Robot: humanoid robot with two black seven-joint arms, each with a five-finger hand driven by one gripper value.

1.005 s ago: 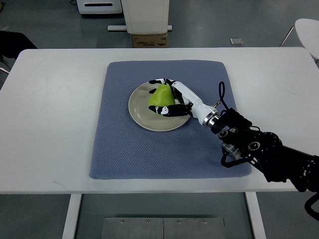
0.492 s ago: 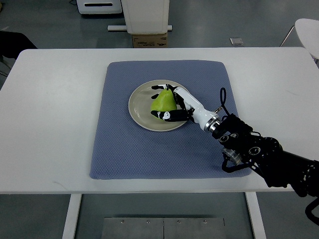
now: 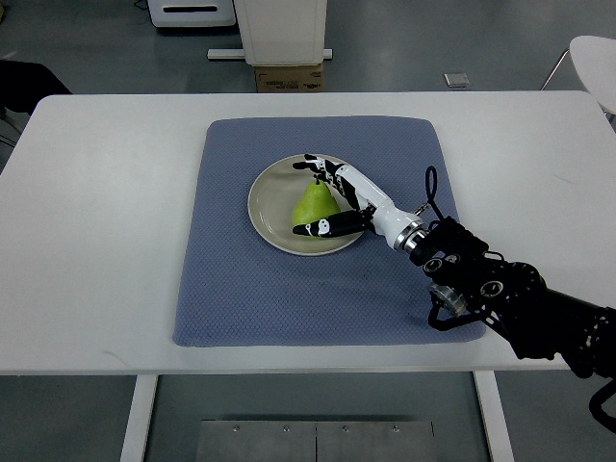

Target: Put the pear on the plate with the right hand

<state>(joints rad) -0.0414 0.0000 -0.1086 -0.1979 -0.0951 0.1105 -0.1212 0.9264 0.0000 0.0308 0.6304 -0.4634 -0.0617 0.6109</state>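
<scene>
I have one camera only, set high on my own side and looking steeply down across the white counter (image 3: 96,241). It stands far enough back to take in the whole blue mat (image 3: 241,289), the floor beyond the far edge, and my right arm entering from the picture's right.

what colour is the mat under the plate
The mat is a muted blue-grey with a fine woven texture, seen in the top view under the beige plate.

A lab or test room: bare white table (image 3: 106,221), grey floor (image 3: 404,58), white equipment base (image 3: 281,34)
</scene>
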